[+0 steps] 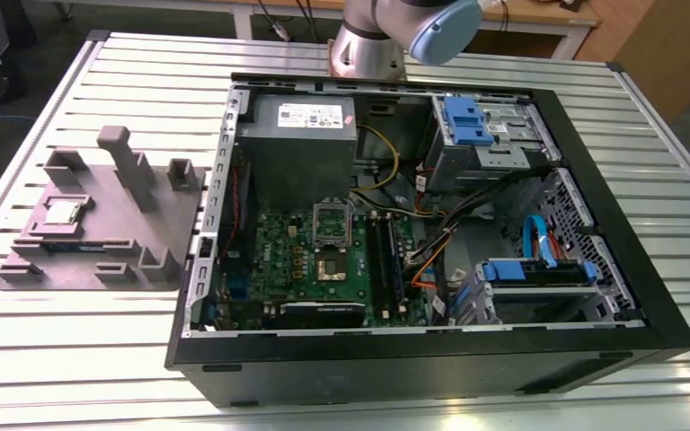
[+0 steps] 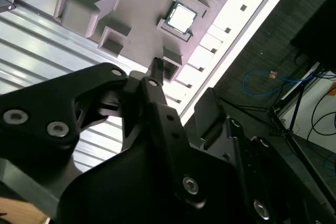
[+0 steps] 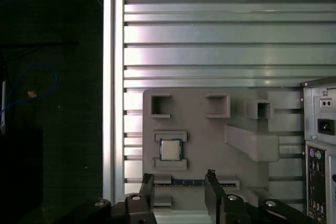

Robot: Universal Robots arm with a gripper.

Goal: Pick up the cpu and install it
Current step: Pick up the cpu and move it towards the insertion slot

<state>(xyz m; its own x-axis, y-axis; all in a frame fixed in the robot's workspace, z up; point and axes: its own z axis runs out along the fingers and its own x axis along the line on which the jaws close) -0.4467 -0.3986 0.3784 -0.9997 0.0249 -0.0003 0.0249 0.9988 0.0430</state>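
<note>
First wrist view shows the end effector (image 3: pixel 178 184) open and empty, poised over the cpu (image 3: pixel 170 150), which lies flat in its recess on the grey tray (image 3: pixel 210 150). It looks light, stiff and probably delicate, so opposite edges seem the safest hold.

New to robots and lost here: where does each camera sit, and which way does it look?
Exterior view: off the arm, looking down on computer and tray; arm shows.
First wrist view: on arm, straight down at chip; open tool shows.
Second wrist view: on arm, slantwise past the tool.
All share tray and chip.
</note>
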